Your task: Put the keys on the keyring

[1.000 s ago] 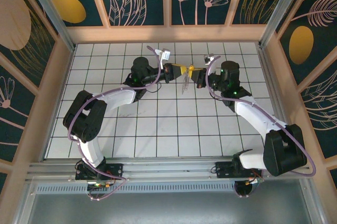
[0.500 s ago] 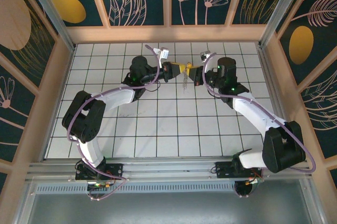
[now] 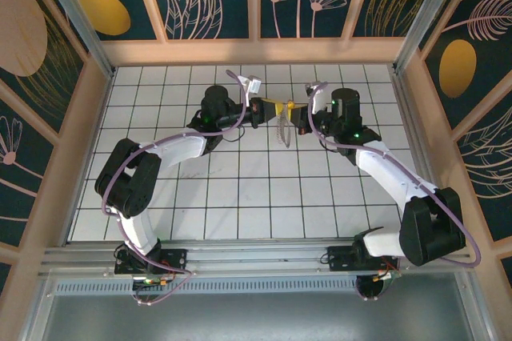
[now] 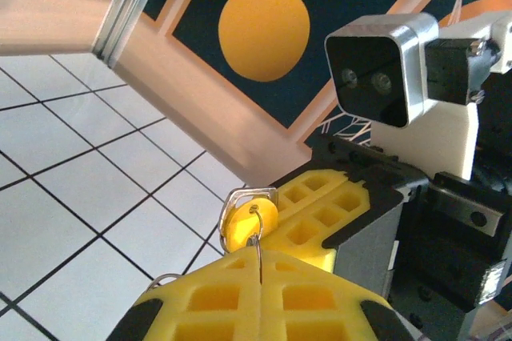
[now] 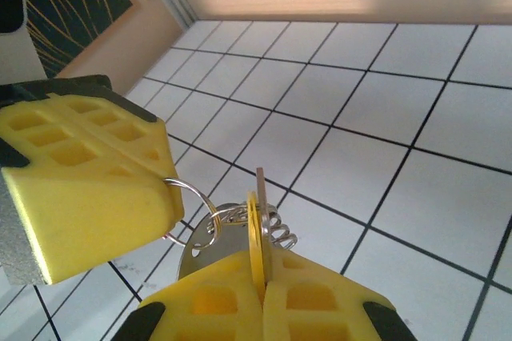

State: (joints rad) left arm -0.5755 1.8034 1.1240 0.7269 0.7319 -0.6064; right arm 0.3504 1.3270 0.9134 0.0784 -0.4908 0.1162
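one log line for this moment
left gripper: shut on keyring | right gripper: shut on yellow key | tips: facing, close, above table | other keys: hanging under keyring | threaded: cannot tell

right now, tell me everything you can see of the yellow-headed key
The yellow-headed key has a round yellow plastic-looking head, with a silvery metal piece showing behind it. It is held above the tiled table between both hands. The right hand is shut on the head, which stands edge-on in that wrist view. The thin wire keyring seems to pass through the head's hole, and the left hand pinches that ring. Small silver keys hang beside it.
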